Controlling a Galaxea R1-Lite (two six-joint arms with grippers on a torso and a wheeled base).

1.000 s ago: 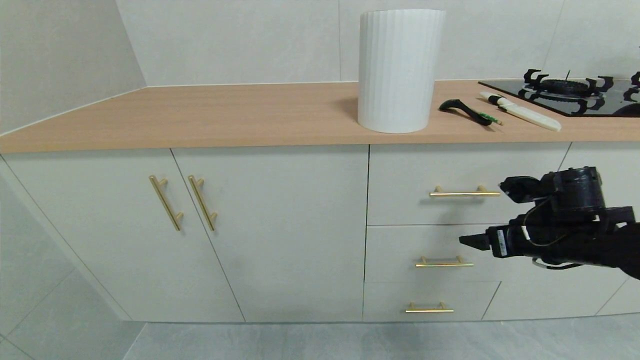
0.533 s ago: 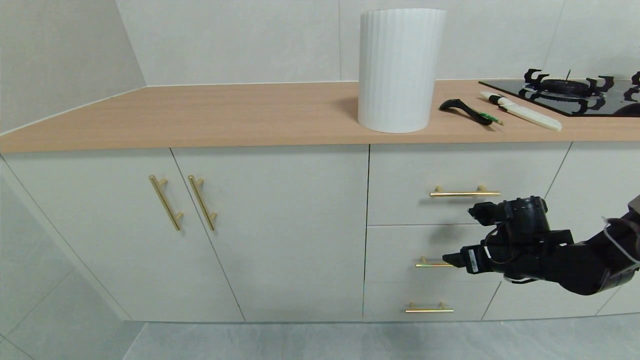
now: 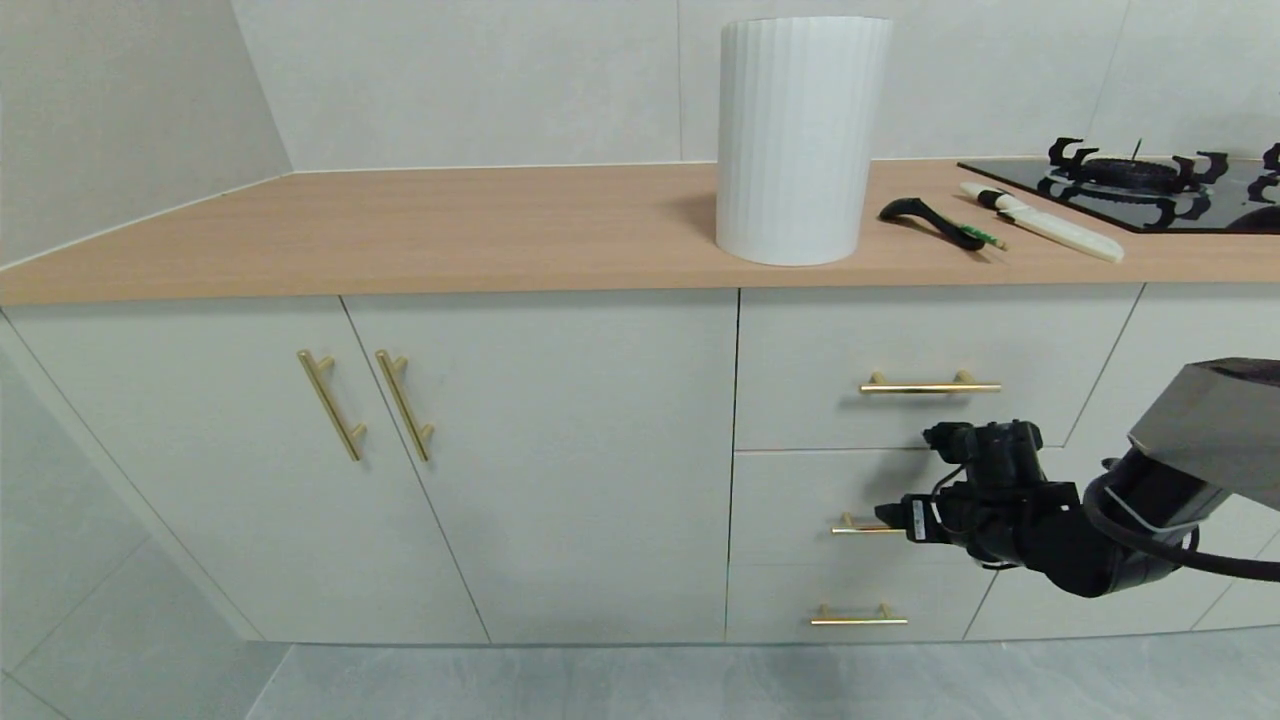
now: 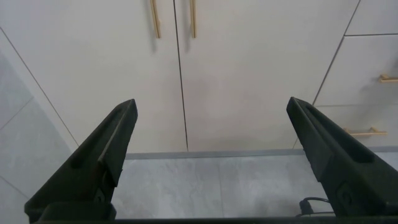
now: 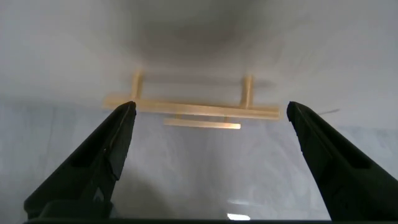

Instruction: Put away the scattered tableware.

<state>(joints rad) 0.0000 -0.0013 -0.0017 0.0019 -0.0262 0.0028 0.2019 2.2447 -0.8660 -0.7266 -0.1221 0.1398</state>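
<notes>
On the wooden counter lie a black-handled tool (image 3: 928, 220), a thin green stick (image 3: 982, 238) and a white knife (image 3: 1046, 232), to the right of a tall white ribbed canister (image 3: 795, 140). My right gripper (image 3: 888, 515) is low in front of the drawers, at the middle drawer's brass handle (image 3: 860, 527). In the right wrist view that handle (image 5: 193, 112) runs across between the open fingers (image 5: 93, 168), with nothing held. My left gripper (image 4: 211, 104) is open and holds nothing, facing the cabinet doors (image 4: 249, 74) and the floor.
A black gas hob (image 3: 1150, 185) sits at the counter's right end. Three drawers with brass handles are stacked below; the top handle (image 3: 930, 386) and bottom handle (image 3: 858, 620) stand clear of the gripper. Two cabinet doors with slanted handles (image 3: 365, 405) are to the left.
My right arm has dropped and moved left toward the cabinet, from beside the top drawer down to the middle drawer's handle. The tableware on the counter has not moved.
</notes>
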